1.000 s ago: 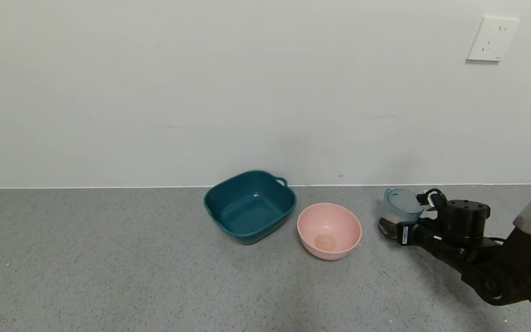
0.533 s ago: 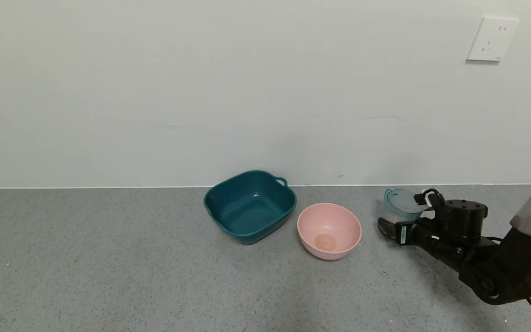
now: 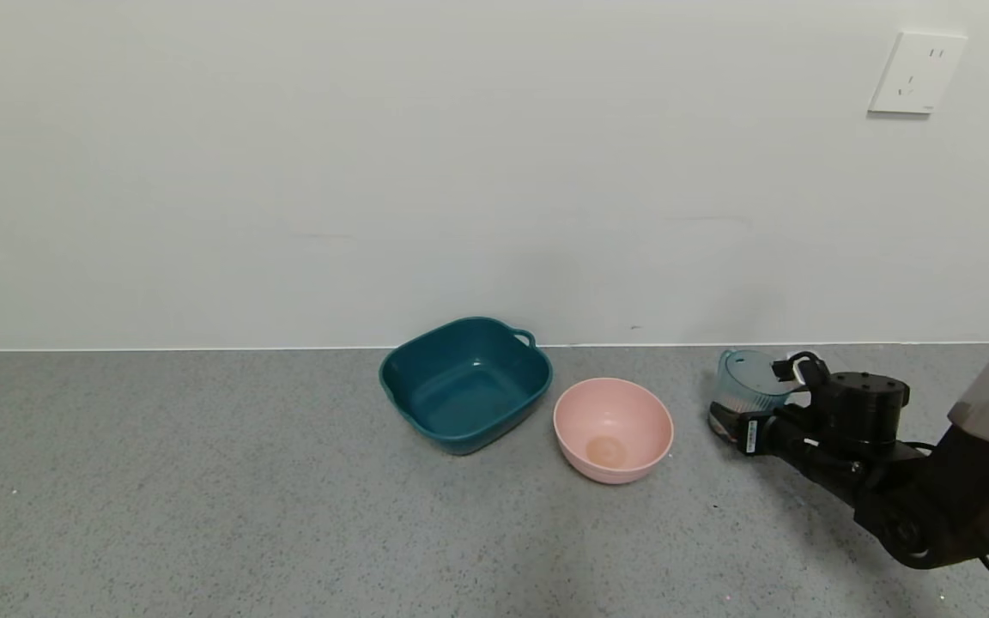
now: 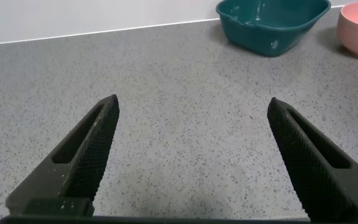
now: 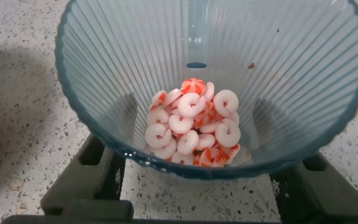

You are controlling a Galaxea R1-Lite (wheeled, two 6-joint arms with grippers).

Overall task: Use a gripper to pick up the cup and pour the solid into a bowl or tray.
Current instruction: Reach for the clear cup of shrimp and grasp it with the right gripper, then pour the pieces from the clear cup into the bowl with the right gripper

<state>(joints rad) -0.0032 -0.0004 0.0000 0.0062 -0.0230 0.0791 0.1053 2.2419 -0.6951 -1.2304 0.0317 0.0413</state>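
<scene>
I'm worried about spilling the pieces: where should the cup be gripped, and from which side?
Grip the cup low on its ribbed wall, from the robot's right, jaws on opposite sides, as the right gripper seems to. The rim flares and the solid sits at the bottom, so a low, level hold should keep it upright. The handle looks too small to hold.

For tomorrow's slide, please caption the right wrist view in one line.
Right gripper holds the ribbed blue-green cup, with orange-and-white ring-shaped pieces heaped at its bottom, above the speckled counter.
</scene>
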